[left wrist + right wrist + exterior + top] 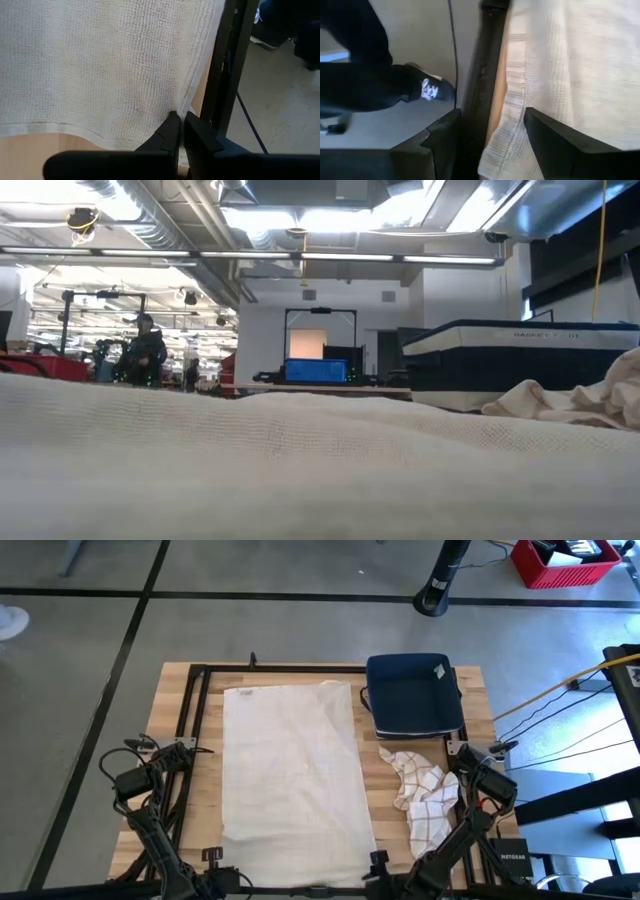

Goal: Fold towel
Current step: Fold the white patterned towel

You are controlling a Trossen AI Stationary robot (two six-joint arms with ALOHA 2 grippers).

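Observation:
A white towel (295,780) lies spread flat on the wooden table, long side running from the near to the far edge. It fills the foreground of the low view (300,470). My left gripper (222,858) is at the towel's near left corner, shut on it (179,125). My right gripper (372,860) is at the near right corner, open (492,142). Its two fingers stand on either side of the towel's striped hem (512,115), and I cannot tell whether they touch it. My left gripper pinches the towel's near left corner (174,107) between its two fingers. It comes in from the table's near side. The cloth puckers slightly where the side hem (200,75) runs into the fingertips. The rest of the towel lies flat on the table.
A dark blue bin (413,695) stands at the table's far right. A crumpled checked cloth (420,790) lies right of the towel. A black frame rail (480,75) runs along the table's edge. A person's shoe (430,89) is on the floor beyond.

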